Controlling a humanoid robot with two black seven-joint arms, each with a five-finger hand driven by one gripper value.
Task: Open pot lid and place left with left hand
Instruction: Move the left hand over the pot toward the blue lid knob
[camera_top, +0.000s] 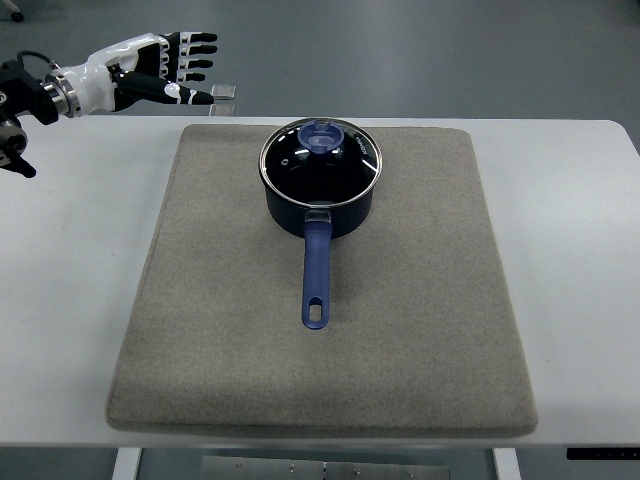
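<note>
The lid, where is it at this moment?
The lid sits closed on the pot, at the far middle of the mat; the left hand hovers open, far to its left.

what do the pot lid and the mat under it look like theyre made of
Lid: probably glass in a shiny metal rim; you see through it and it catches glare. Its knob looks like blue plastic. Mat: dull grey-brown felt or similar fabric, with a fuzzy, matte surface.

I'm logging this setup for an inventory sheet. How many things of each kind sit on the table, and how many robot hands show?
Pots, dark blue with a long blue handle: 1
Glass lids, on the pot with a blue knob: 1
Grey mats under the pot: 1
Robot hands, the left hand beyond the table's far left corner, fingers spread: 1
Total: 4
</note>
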